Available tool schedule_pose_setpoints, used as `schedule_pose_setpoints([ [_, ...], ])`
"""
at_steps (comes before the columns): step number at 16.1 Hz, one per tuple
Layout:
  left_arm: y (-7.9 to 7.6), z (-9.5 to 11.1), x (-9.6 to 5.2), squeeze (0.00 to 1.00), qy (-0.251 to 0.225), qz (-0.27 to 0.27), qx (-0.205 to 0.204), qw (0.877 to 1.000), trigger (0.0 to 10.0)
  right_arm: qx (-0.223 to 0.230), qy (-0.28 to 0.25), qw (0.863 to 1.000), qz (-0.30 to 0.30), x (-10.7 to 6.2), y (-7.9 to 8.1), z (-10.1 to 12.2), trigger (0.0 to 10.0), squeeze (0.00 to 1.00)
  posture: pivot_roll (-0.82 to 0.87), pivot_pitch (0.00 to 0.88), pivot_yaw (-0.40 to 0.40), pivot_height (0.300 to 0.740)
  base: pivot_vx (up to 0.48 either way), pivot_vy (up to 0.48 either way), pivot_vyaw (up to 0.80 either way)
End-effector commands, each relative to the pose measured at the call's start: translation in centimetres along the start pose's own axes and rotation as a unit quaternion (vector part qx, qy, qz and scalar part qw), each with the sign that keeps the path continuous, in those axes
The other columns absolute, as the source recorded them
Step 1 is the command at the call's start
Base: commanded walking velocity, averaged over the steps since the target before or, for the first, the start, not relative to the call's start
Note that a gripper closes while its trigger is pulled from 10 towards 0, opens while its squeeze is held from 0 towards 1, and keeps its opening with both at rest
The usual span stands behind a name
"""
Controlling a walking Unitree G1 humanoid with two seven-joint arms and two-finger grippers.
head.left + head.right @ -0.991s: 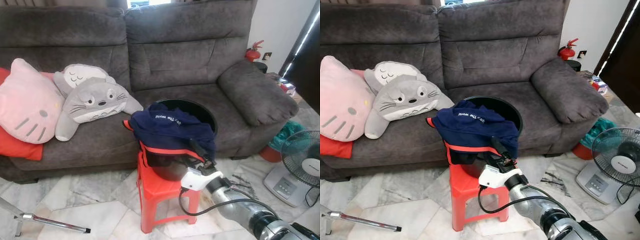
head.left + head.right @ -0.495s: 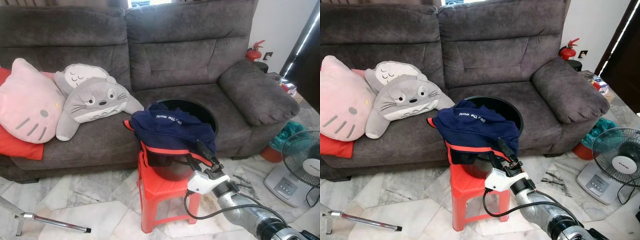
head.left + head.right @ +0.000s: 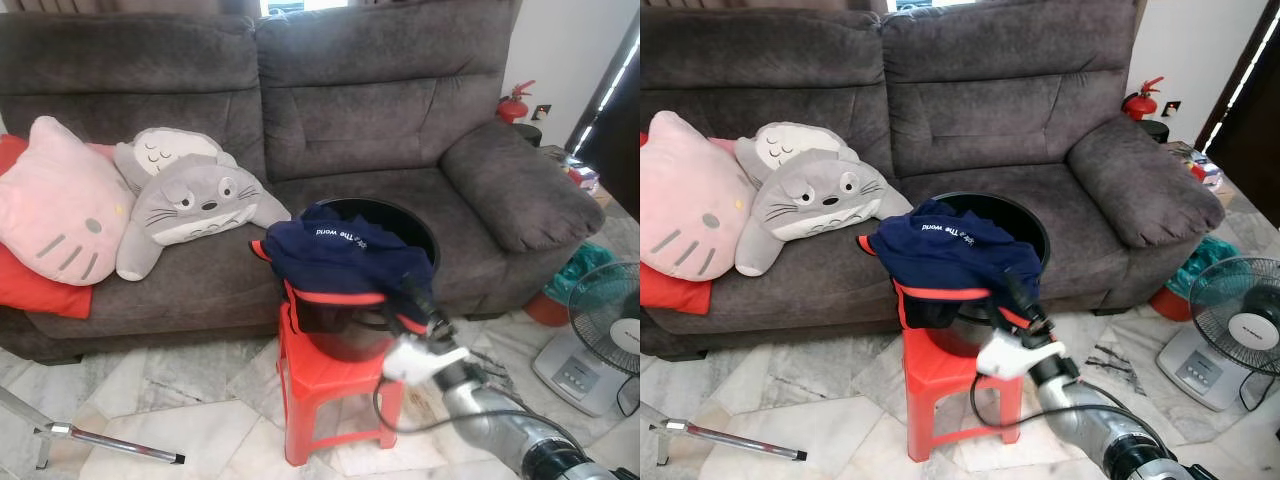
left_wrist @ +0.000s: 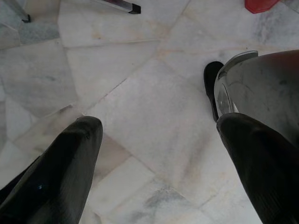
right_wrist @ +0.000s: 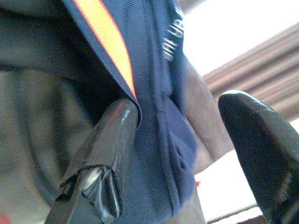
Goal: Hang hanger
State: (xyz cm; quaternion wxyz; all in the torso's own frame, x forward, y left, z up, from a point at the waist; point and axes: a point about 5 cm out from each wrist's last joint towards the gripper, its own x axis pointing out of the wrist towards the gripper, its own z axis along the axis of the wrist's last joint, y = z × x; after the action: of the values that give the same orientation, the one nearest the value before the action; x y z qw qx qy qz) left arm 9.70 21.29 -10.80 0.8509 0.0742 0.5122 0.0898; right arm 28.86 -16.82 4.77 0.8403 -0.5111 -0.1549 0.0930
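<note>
My right gripper (image 5: pixel 180 154) has its jaws spread apart, and the navy shirt (image 5: pixel 159 116) hangs in the gap between them. One finger (image 5: pixel 100 158) sits against the shirt's orange trim, while the other is clear of the cloth. From the head camera the same gripper (image 3: pixel 1025 305) looks blurred, so I cannot make out the fingertips there; I only see them reaching up to the shirt's lower hem.

Just behind and above the jaws, the shirt (image 3: pixel 345 255) is draped over the rim of a black bucket (image 3: pixel 400 215), which stands on a red stool (image 3: pixel 330 385). I cannot pick out a hanger; if one is inside the shirt, the fabric hides it.

My left gripper (image 4: pixel 156 154) hangs open over the marble floor (image 4: pixel 140 93), with part of the robot's body beside it.

Beyond the bucket is a grey sofa (image 3: pixel 380 110); well off to the left of the jaws lie a grey plush (image 3: pixel 185 195) and a pink cushion (image 3: pixel 55 205). To the right stands a fan (image 3: pixel 605 320), partly cut off by the frame edge.
</note>
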Motion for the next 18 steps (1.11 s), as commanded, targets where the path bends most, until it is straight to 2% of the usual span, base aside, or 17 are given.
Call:
schedule_pose_setpoints([
  [1, -0.7, -0.6, -0.2, 0.0, 0.012, -0.019, 0.006, 1.0, 10.0, 0.012, 0.016, 1.0, -0.01, 0.4, -0.3, -0.1, 10.0, 0.0, -0.16, 0.0, 0.006, 0.74, 0.0, 0.0, 0.0],
  [5, -0.9, -0.5, -0.1, 0.0, 0.01, -0.018, 0.007, 1.0, 10.0, -0.019, 0.005, 0.999, 0.029, 0.3, 0.6, 0.2, 10.0, 0.0, -0.16, 0.0, 0.006, 0.74, 0.0, 0.0, 0.0],
  [7, -2.1, 0.1, -0.1, 0.0, 0.004, -0.023, 0.008, 1.0, 10.0, -0.042, 0.008, 0.998, 0.036, 0.7, 0.7, 0.3, 10.0, 0.0, -0.16, 0.0, 0.008, 0.74, 0.0, 0.0, 0.0],
  [10, -4.5, 0.4, -0.4, 0.0, 0.002, -0.034, 0.009, 0.999, 10.0, -0.045, 0.006, 0.996, 0.07, 1.0, 1.5, 0.6, 10.0, 0.0, -0.16, 0.0, 0.006, 0.74, 0.0, 0.0, 0.0],
  [12, -5.1, -0.1, -0.6, 0.0, 0.009, -0.037, 0.01, 0.999, 10.0, -0.046, 0.003, 0.997, 0.069, 1.1, 1.5, 0.7, 10.0, 0.0, -0.16, 0.0, 0.006, 0.74, 0.0, 0.0, 0.0],
  [14, -5.2, -0.1, -0.6, 0.0, 0.01, -0.037, 0.01, 0.999, 10.0, -0.047, 0.004, 0.996, 0.069, 1.1, 1.5, 0.7, 10.0, 0.0, -0.16, 0.0, 0.006, 0.74, 0.0, 0.0, 0.0],
  [16, -6.8, -0.4, -1.1, 0.0, 0.009, -0.04, 0.011, 0.999, 10.0, -0.055, -0.01, 0.997, 0.06, 2.1, 1.1, 1.2, 10.0, 0.0, -0.16, 0.0, 0.006, 0.74, 0.0, 0.0, 0.0],
  [17, -4.8, -0.8, -0.8, 0.0, 0.009, -0.031, 0.009, 0.999, 10.0, -0.059, -0.017, 0.997, 0.043, 2.3, 0.6, 1.2, 10.0, 0.0, -0.16, 0.0, 0.006, 0.74, 0.0, 0.0, 0.0],
  [18, -3.8, -1.0, -0.7, 0.0, 0.008, -0.026, 0.008, 1.0, 10.0, -0.065, -0.02, 0.997, 0.024, 2.5, 0.2, 1.2, 10.0, 0.0, -0.16, 0.0, 0.006, 0.74, 0.0, 0.0, 0.0],
])
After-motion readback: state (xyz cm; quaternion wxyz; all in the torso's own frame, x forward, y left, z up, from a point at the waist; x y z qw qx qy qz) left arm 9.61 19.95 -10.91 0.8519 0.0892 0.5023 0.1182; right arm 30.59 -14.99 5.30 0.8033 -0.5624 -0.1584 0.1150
